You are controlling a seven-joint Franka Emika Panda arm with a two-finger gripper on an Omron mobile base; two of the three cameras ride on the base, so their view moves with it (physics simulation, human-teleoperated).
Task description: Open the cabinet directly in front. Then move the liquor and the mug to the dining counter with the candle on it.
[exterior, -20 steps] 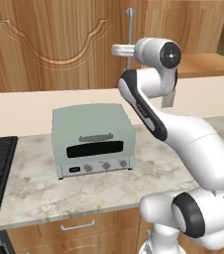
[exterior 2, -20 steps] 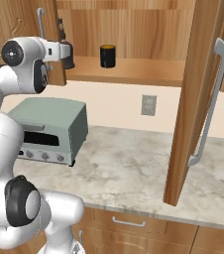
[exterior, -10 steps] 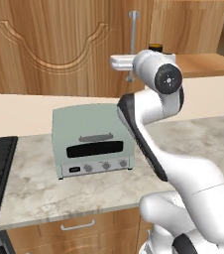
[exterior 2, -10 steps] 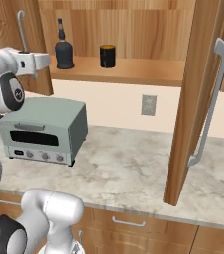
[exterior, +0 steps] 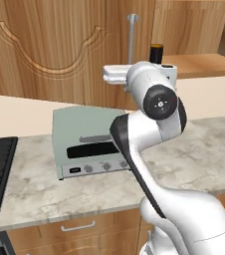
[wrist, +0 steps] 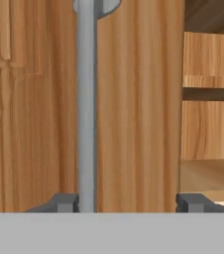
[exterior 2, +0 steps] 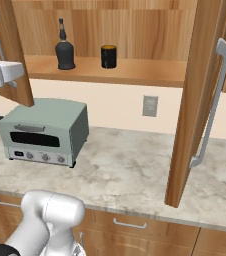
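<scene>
Hand view looks straight at a cabinet point(wrist: 134, 99) door of medium-brown wood with fine vertical grain; a smooth round silver bar handle point(wrist: 86, 109) runs up it, capped by a rounded mount at the top. The gripper point(wrist: 129, 201) stands open, its two small dark finger tips well apart: the left tip sits just beside the handle's foot, the right tip near the door's right edge. Nothing lies between them but the handle bar and the door face. To the right of the door edge the cabinet's inside shows as paler wood planks and a shelf.

Right base view has the cabinet open. The right door point(exterior 2: 205, 95) swings out toward the camera, flat-faced, with a long curved silver handle. On the pale wooden shelf point(exterior 2: 135, 72) stand the liquor point(exterior 2: 64, 48), a squat near-black bottle with rounded body and thin neck, and to its right the mug point(exterior 2: 108, 56), a short black cylinder with a yellow-orange rim. The two are near each other but apart.

Below, a boxy sage-green toaster oven point(exterior 2: 42, 130) with a dark glass window and a row of small knobs sits on a mottled beige marble counter point(exterior 2: 130, 170). A grey wall outlet point(exterior 2: 150, 106) is set in the cream wall behind.

Left base view shows the left door's carved arched panel point(exterior: 50, 55) and the mug's top beyond the arm.
</scene>
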